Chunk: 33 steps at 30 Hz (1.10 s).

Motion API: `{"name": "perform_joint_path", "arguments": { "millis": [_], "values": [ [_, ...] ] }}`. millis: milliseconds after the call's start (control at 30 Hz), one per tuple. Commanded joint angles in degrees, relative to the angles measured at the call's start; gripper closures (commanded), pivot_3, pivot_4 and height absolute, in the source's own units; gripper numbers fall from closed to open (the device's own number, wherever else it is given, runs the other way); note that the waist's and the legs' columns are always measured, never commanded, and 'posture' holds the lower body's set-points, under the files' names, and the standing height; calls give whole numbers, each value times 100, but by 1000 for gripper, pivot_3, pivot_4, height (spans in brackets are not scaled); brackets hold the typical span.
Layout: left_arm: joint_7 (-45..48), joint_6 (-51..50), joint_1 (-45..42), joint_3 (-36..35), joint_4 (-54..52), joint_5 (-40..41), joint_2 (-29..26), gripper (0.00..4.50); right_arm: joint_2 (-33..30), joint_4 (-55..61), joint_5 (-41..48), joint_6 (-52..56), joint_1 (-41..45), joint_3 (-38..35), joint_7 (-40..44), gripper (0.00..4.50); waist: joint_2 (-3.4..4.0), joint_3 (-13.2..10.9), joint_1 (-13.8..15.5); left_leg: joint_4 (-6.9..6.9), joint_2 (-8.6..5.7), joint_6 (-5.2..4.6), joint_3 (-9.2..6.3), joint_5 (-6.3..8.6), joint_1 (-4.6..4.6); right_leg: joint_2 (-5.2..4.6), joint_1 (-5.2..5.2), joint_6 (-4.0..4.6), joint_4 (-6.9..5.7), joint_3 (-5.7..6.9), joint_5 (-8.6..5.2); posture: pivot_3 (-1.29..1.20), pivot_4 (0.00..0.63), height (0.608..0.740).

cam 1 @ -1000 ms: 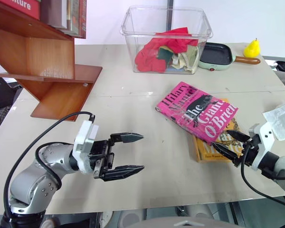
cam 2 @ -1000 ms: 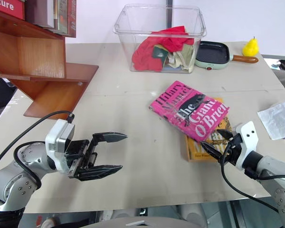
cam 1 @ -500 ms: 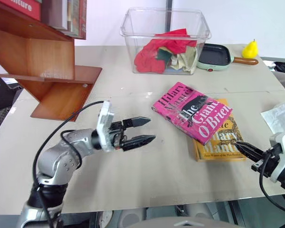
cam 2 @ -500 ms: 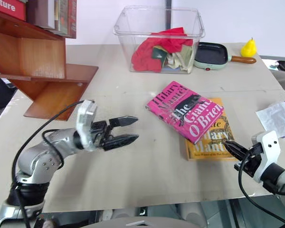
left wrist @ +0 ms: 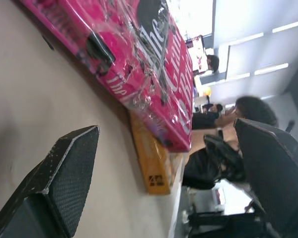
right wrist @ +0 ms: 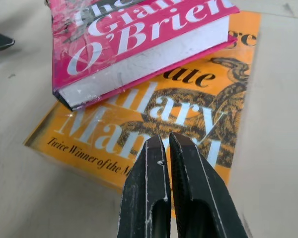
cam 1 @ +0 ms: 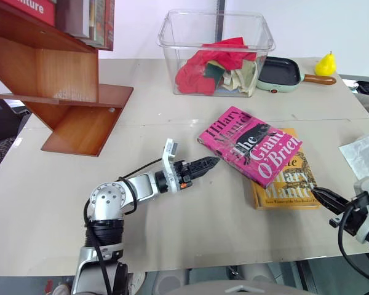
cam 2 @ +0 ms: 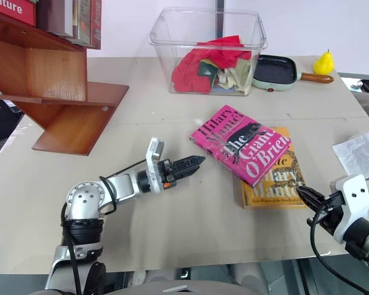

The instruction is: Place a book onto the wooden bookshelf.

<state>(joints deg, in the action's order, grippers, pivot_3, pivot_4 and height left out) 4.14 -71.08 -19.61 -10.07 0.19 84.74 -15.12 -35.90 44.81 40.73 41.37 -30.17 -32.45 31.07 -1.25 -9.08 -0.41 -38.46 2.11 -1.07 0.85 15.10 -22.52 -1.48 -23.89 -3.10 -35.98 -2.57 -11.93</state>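
Note:
The hot-pink book (cam 1: pixel 251 144) lies flat at the table's middle right, partly on top of a yellow-orange book (cam 1: pixel 289 184). My left gripper (cam 1: pixel 212 161) reaches level toward the pink book's near left corner, its tips just short of the cover. In the left wrist view its jaws stand wide open (left wrist: pixel 164 129) with the book's pink cover (left wrist: pixel 139 64) ahead. My right gripper (cam 1: pixel 317 192) is shut on nothing, just off the yellow book's near right corner (right wrist: pixel 164 139). The wooden bookshelf (cam 1: pixel 55 80) stands at the far left.
A clear bin of cloths (cam 1: pixel 216 52) stands at the back centre. Beside it to the right are a green pan (cam 1: pixel 280 70) and a yellow pear (cam 1: pixel 325 62). A white plastic packet (cam 1: pixel 363 153) lies at the right edge. Upright books (cam 1: pixel 89 21) stand on the shelf.
My left arm has stretched out toward the pink book and its wrist has rolled. The right gripper has shut and drawn back from the yellow book.

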Motion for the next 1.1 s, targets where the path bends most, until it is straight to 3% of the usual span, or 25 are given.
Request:
{"name": "perform_joint_path", "arguments": {
  "millis": [33,233,433,533,767,800,1100],
  "values": [
    [-868,72,-147,-45,237,735,330,0,-85,235,-18,-42,-86,-105,8,4483,-2,1,3,0,0,0,0,0,0,0,0,1,0,0,0,0,150,740],
    [-1844,455,-458,56,962,971,1206,0,-127,183,-83,-164,-300,-284,148,4483,-5,5,57,-2,-5,0,1,0,-4,0,0,22,3,-2,12,0,150,740],
    [-1598,1011,-891,-19,1940,224,1779,0,-57,350,-99,-145,-408,-304,52,4483,2,20,131,-2,-7,0,1,0,-2,1,1,24,3,-3,13,0,150,740],
    [-1303,1075,-1061,-89,2267,-13,1981,754,36,454,-150,-185,-573,-338,38,4500,16,38,165,-9,-18,0,-11,0,-1,1,12,23,4,-3,12,0,150,740],
    [-860,1008,-1272,-254,2680,-590,1961,3742,164,536,-408,-383,-812,-166,19,4500,32,63,140,-14,-85,-3,-72,-2,-5,-31,24,0,8,-8,-2,0,150,740],
    [-765,1028,-1289,-296,2726,-675,1916,3952,147,517,-514,-430,-818,-67,26,4500,32,65,138,-16,-89,-3,-80,-2,-5,-31,28,0,9,-6,-2,0,150,740],
    [822,1319,-923,-273,-3,-1218,874,3957,-101,-21,-312,-488,255,175,233,4500,24,55,-23,-11,-85,-2,-140,-3,-7,-2,23,23,6,3,12,0,150,740]
  ]
}}
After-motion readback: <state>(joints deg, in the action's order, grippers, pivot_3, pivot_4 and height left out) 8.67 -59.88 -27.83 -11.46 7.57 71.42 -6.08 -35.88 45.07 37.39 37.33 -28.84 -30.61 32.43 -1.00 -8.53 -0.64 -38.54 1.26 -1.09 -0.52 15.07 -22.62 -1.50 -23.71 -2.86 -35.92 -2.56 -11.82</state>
